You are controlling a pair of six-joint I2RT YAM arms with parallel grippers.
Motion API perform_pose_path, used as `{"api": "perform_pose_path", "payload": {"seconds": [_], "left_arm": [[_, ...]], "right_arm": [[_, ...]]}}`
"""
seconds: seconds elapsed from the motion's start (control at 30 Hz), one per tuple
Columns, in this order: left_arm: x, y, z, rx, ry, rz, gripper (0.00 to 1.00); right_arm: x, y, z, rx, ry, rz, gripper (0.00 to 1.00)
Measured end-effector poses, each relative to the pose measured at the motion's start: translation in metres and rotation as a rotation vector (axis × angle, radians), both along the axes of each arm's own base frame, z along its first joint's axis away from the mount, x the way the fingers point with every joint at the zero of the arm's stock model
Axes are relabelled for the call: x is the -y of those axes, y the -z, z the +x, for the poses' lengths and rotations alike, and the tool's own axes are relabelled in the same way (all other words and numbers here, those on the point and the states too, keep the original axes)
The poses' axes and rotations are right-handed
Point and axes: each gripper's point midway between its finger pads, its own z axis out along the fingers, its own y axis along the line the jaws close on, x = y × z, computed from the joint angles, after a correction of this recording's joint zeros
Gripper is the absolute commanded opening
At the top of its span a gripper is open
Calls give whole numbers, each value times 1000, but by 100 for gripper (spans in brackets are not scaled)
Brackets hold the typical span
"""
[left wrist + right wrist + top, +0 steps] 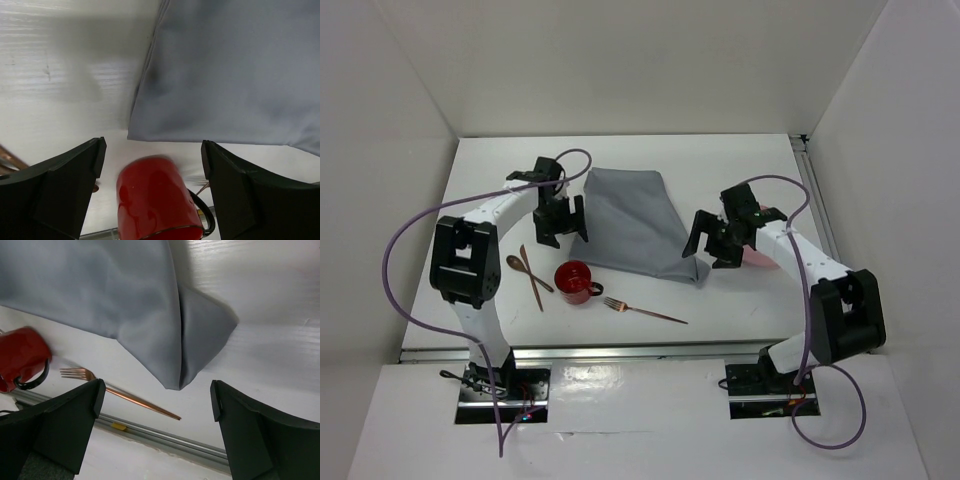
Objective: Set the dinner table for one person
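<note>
Nearest my bases, the fork [645, 312] lies flat by the near rail of the bench [720, 160], tines to the left and handle running right. It is thin, stiff, slick metal, best pinched across mid-handle. Left of it stands the red mug [577, 282], upright, its handle to the right. I judge it hard and breakable, so I would take the wall at the rim. Just left, a spoon [516, 263] and a slim copper stick [534, 288] lie crossed.

My left gripper [563, 232] hangs spread and empty over the left edge of the grey cloth [630, 225]. My right gripper [712, 245], spread and empty too, hangs over its folded near-right corner. The cloth looks soft, light and limp, so I would take it by the corners. Its long axis runs from far-left to near-right, skewed to the bench, whose own length runs left to right beneath everything.
</note>
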Motion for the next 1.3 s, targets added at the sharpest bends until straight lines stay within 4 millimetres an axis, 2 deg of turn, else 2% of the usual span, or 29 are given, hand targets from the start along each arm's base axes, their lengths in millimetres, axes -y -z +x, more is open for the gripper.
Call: {"api": "perform_pose_path", "payload": {"seconds": [0.1, 0.23, 0.37, 0.5, 0.53, 0.57, 0.6, 0.67, 0.7, 0.8, 0.9, 1.07, 1.17, 1.3], "left_arm": [[4, 11, -2, -21, 3, -22, 98], [10, 24, 1, -37, 9, -49, 97], [15, 42, -3, -78, 12, -80, 88], [17, 41, -2, -75, 13, -99, 81], [17, 42, -2, -74, 10, -100, 76], [17, 42, -2, -74, 10, -100, 71], [17, 43, -2, -74, 7, -101, 51], [16, 46, -1, -71, 0, -106, 27], [17, 48, -2, -77, -4, -110, 2], [18, 50, -4, -92, -9, -128, 0], [16, 49, -3, -97, -16, -127, 0], [8, 42, 5, -85, -40, -131, 0], [2, 33, 9, -73, -55, -134, 0], [1, 11, 22, -23, -61, -158, 0]], "right_arm": [[-1, 9, -2, -25, 6, 7, 95], [-1, 20, -9, -61, 13, 6, 95], [2, 24, -9, -90, 56, 16, 95], [20, 29, -19, -127, 211, 109, 90], [28, 31, -26, -140, 266, 139, 90], [34, 31, -31, -150, 326, 181, 85], [39, 31, -36, -157, 380, 224, 83], [38, 33, -42, -176, 454, 314, 80], [33, 34, -46, -195, 472, 358, 79], [21, 39, -52, -259, 522, 459, 77], [16, 38, -47, -284, 563, 522, 76], [10, 37, -31, -269, 612, 595, 62], [5, 43, -28, -294, 632, 606, 54], [-4, 58, -25, -361, 642, 553, 57]]}}
